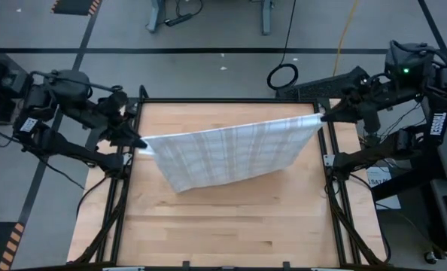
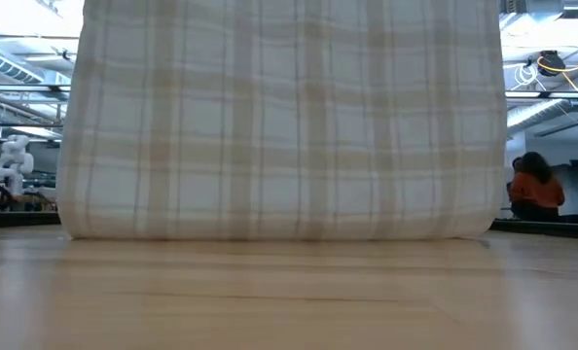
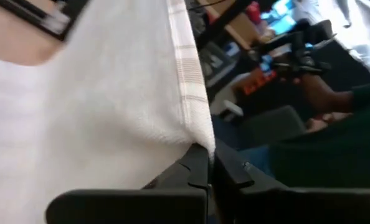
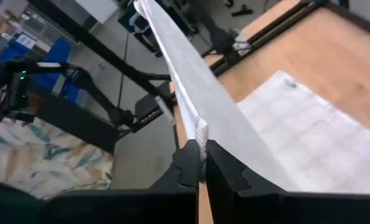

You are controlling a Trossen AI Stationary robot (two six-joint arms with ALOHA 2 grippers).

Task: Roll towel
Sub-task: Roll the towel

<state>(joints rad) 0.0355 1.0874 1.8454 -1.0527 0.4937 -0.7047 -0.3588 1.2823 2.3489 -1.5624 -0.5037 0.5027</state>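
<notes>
Both grippers, left gripper point(image 1: 138, 142) and right gripper point(image 1: 321, 117), pinch the towel point(image 1: 227, 154) by its top corners, hanging above the bench point(image 1: 231, 226) (hem touching). Lower evenly; keep tension so it lies flat.

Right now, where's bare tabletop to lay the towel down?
The near half of the table is bare wood below the towel hem. The far half is crowded: the towel hangs stretched between the left end effector and right end effector.
</notes>
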